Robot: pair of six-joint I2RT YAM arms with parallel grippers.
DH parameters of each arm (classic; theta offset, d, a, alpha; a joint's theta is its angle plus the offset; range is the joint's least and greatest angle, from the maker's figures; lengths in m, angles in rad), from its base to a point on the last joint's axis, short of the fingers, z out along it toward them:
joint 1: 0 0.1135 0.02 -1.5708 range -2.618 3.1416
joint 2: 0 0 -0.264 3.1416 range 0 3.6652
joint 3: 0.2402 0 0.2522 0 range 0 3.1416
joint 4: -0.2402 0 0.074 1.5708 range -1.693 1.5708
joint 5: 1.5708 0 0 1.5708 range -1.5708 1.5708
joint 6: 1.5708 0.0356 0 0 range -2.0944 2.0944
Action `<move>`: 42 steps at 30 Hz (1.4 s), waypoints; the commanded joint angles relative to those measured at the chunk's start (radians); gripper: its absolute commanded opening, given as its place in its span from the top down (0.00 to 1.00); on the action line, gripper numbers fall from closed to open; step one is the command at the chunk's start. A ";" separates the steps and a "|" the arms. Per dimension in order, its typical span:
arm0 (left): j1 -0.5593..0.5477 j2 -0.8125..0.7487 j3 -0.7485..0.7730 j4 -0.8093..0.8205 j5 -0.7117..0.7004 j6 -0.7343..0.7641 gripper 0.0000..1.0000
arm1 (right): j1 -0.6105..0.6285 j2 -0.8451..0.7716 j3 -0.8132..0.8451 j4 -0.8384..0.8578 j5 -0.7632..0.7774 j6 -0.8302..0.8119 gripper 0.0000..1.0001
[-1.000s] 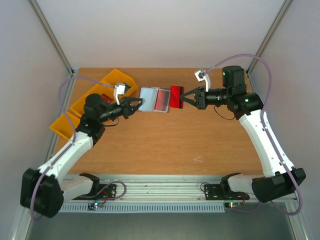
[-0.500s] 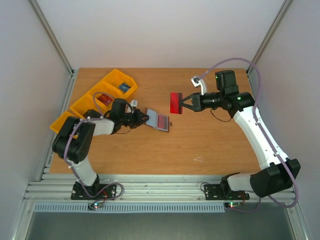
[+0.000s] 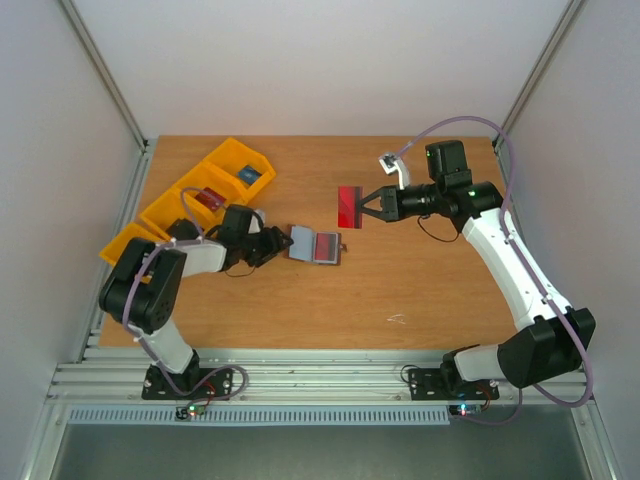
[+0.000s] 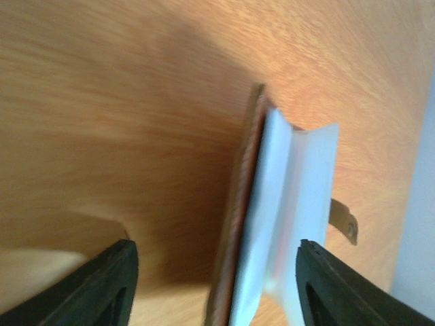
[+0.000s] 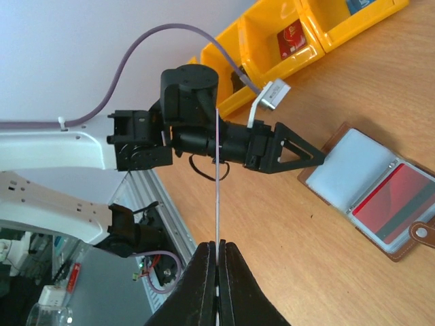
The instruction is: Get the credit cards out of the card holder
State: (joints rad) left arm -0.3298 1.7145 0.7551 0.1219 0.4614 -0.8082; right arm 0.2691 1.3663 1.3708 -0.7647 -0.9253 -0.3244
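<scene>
Overhead view: bright, even, diffuse light; table [image 3: 420, 290] and pale walls [image 3: 300, 60] sharp throughout
Overhead shadows: faint, short, soft-edged
Left wrist view: strongly blurred at close range; card holder [image 4: 272, 224] soft-edged, wood grain smeared, broad dim shadow to its left
Left gripper [image 4: 215, 248]: fingers [image 4: 95, 288] dark, defocused shapes in the bottom corners
Right wrist view: bright and crisp; credit card [image 5: 217, 183] edge-on, a thin pale line
</scene>
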 commanded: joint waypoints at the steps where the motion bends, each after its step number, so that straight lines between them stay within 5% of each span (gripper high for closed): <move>1: 0.011 -0.096 -0.053 -0.073 -0.134 0.052 0.30 | -0.001 0.010 0.048 0.029 -0.035 0.021 0.99; 6: 0.012 -0.266 -0.063 -0.090 -0.080 0.188 0.25 | 0.016 0.011 0.091 -0.006 -0.028 -0.007 0.99; 12: 0.012 -0.671 -0.105 -0.054 0.134 0.434 0.20 | 0.054 0.016 0.177 -0.060 -0.053 -0.070 0.99; 17: 0.015 -0.844 0.020 -0.151 0.266 0.491 0.18 | 0.119 0.047 0.286 -0.106 -0.183 -0.149 0.99; 23: 0.011 -0.858 0.116 0.000 0.480 0.375 0.22 | 0.230 0.082 0.369 -0.103 -0.241 -0.226 0.99; 28: 0.008 -0.829 0.164 0.026 0.510 0.362 0.32 | 0.258 0.111 0.381 -0.014 -0.257 -0.188 0.99; 38: -0.037 -0.791 0.190 0.027 0.432 0.420 0.41 | 0.267 0.160 0.411 0.188 -0.188 -0.022 0.99; 42: -0.041 -0.813 0.194 -0.010 0.290 0.539 0.42 | 0.262 0.206 0.518 0.128 -0.089 0.063 0.99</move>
State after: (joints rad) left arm -0.3637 0.9234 0.9218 0.1074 0.8932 -0.3866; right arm 0.5312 1.5425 1.7721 -0.6609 -1.1095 -0.3817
